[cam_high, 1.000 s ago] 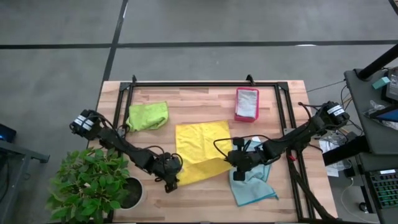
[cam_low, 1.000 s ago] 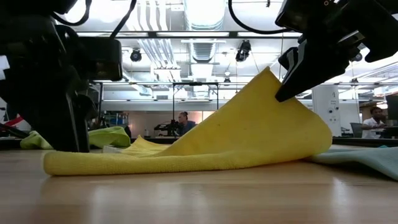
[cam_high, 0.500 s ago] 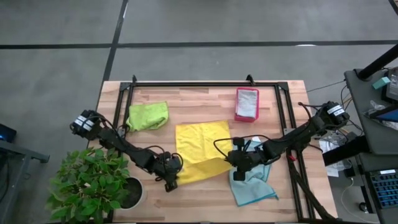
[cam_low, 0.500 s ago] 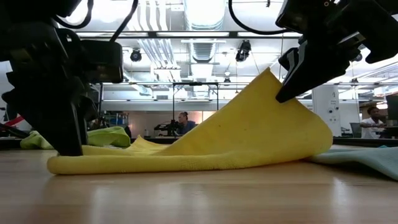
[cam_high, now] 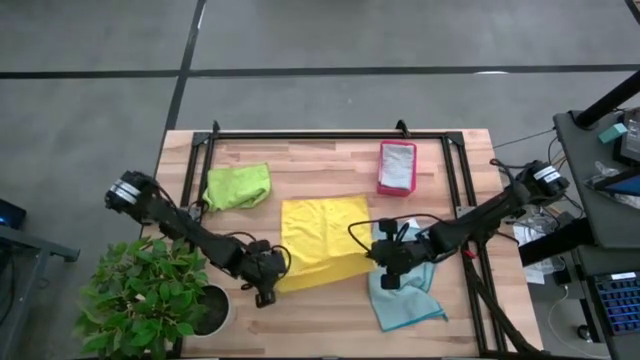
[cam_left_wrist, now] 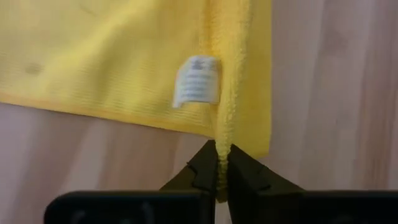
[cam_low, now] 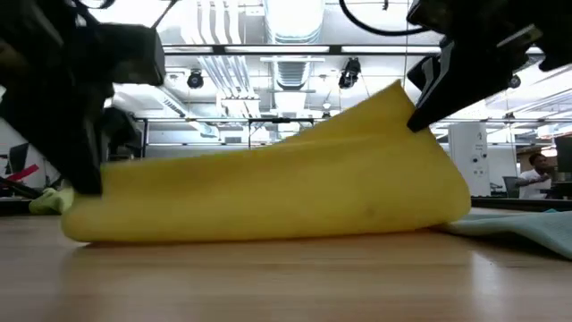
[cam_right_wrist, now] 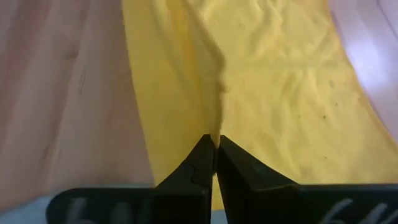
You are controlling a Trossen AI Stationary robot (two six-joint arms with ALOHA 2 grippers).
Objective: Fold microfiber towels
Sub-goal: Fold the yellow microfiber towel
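While both pincers, left pincer point(cam_high: 266, 290) and right pincer point(cam_high: 385, 272), clamp one yellow towel point(cam_high: 322, 236), one lime-green towel point(cam_high: 238, 185) and one light-blue towel point(cam_high: 410, 300) lie on the worktop point(cam_high: 320, 155).

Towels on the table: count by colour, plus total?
Yellow towel: 1
Lime green towel: 1
Light blue towel: 1
Grey towel, in the pink-red tray: 1
Total: 4

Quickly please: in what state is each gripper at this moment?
Left gripper: closed on a near corner of the yellow towel.
Right gripper: closed on the other near corner of the yellow towel.
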